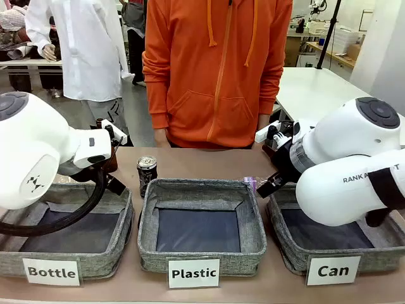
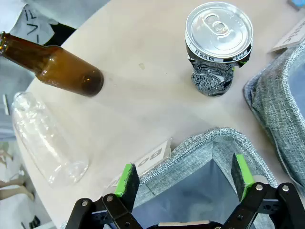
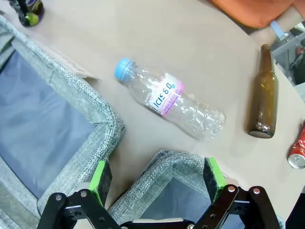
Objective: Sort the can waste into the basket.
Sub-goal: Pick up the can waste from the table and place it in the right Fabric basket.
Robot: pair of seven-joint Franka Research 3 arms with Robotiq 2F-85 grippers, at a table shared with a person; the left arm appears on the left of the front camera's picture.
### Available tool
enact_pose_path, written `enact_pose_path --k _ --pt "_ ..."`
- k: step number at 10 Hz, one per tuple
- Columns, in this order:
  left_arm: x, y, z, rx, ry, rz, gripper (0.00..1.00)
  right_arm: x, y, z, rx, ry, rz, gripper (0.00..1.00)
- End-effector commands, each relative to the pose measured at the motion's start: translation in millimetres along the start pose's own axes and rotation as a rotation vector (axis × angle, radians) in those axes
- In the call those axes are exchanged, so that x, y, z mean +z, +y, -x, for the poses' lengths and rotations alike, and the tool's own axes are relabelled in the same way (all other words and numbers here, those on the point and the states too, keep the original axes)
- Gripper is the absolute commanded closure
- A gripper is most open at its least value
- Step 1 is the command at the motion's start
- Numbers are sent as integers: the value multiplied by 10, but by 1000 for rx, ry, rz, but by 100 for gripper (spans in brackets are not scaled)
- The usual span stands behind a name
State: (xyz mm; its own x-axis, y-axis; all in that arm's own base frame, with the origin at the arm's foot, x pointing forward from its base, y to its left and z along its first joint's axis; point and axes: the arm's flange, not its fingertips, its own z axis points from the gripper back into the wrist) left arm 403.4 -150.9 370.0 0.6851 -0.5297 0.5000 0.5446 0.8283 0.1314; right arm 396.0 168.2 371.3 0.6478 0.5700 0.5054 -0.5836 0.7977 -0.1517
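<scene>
Black can stands upright on the table, just beyond the far left corner of the "Plastic" basket. The crushed red can lies on the tabletop near a brown bottle. The "Can" basket sits at the near right. The left gripper and the right gripper each hang over a grey basket corner, fingers spread wide, holding nothing.
</scene>
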Motion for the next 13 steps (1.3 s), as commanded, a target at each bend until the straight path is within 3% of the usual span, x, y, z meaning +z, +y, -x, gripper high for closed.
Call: enact_pose_path --k 1,13 --pt "1 0 0 0 0 0 0 0 0 0 0 0 0 0" --pt "1 0 0 0 0 0 0 0 0 0 0 0 0 0"
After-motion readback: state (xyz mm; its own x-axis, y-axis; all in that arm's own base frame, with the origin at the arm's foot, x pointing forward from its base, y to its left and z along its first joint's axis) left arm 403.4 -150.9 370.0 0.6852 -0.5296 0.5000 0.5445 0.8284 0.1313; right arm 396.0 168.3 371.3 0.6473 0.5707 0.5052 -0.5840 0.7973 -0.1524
